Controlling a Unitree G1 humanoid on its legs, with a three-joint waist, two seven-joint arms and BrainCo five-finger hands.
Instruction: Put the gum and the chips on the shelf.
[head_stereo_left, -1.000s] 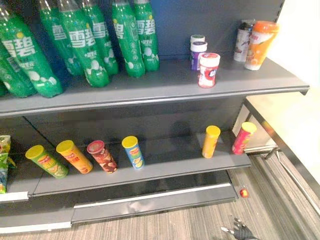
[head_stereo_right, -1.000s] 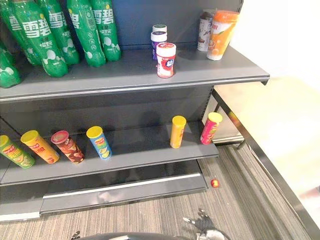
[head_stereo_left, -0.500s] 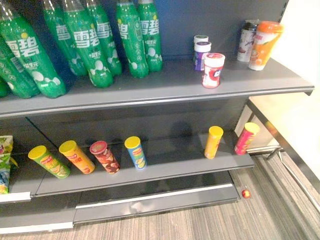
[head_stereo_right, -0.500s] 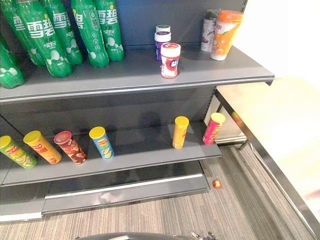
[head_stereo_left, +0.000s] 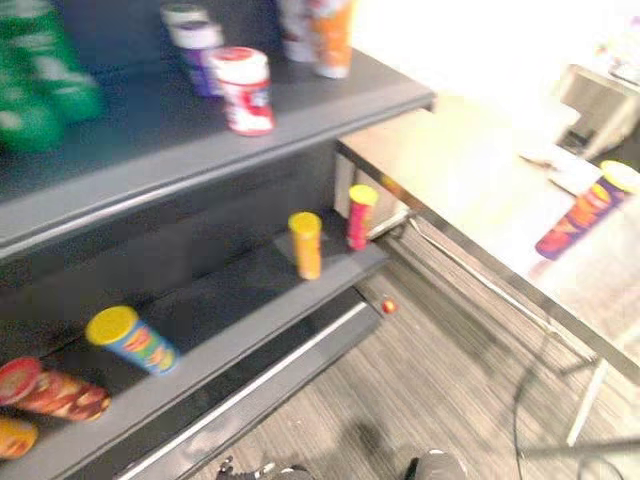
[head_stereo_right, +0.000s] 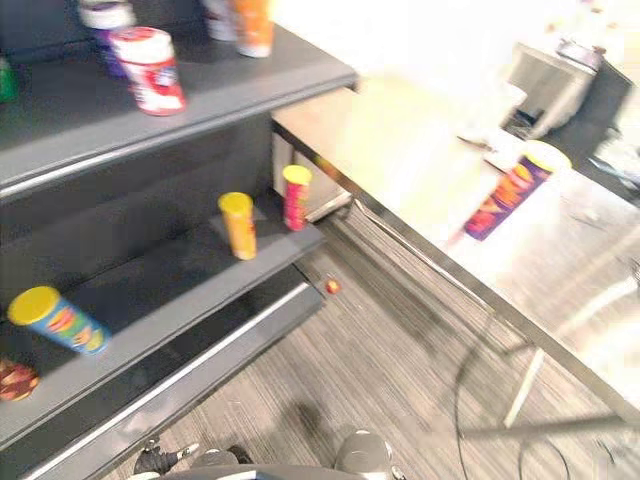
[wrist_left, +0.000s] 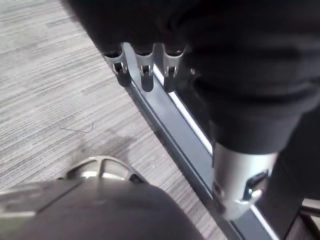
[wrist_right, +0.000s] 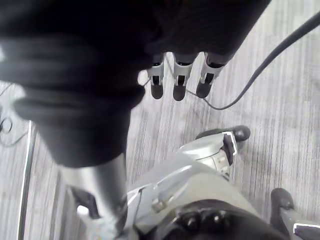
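Fetch step: chips can (head_stereo_right: 510, 188) on the steel table (head_stereo_right: 600, 290), both hands empty.
The purple-and-orange can with a yellow lid sits close to the table's near edge; through the blur I cannot tell whether it is upright or leaning. A red-and-white gum jar (head_stereo_left: 243, 90) stands at the upper shelf's (head_stereo_left: 300, 125) front edge, so the gum looks done. The left hand (wrist_left: 145, 75) and right hand (wrist_right: 179, 82) hang over the carpet, fingers straight and side by side. The next move probably calls for reaching to the table, curling round the can and carrying it to the lower shelf (head_stereo_left: 250, 290).
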